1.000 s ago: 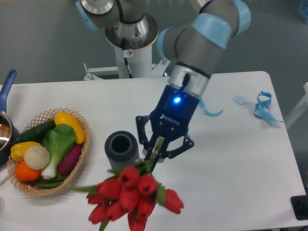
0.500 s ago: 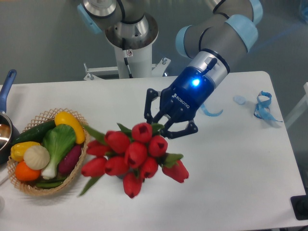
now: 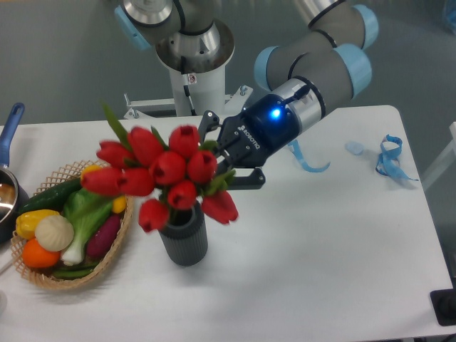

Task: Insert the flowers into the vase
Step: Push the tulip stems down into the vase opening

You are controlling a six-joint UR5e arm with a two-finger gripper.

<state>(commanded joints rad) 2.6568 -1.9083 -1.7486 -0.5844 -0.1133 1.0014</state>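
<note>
Red tulip heads of the flowers (image 3: 160,174) are held over the mouth of the vase (image 3: 184,234), with the bunch tilted so that the blooms spread left, over the far edge of the basket (image 3: 107,246). The stems are hidden behind the blooms, so it cannot be told whether their ends have entered the vase. The gripper (image 3: 229,160) is seen just right of the bunch, and its fingers (image 3: 242,176) appear to be clamped on the stems, though the contact itself is masked by leaves.

Risks are judged as follows. The bunch is wider than the vase mouth, so stems could be caught on the rim and splayed outside it. A sideways push from the tilted bunch could tip or slide the light vase across the desk (image 3: 335,242). If the flowers are released while leaning, their weight on the left could topple the vase toward the basket.

Compared with half a second earlier, the bunch has been swung up and to the left, from lying low in front of the vase to standing above it. The vase, then hidden by blooms, is now exposed below them. The gripper has been turned toward the left, closer to level.
</note>
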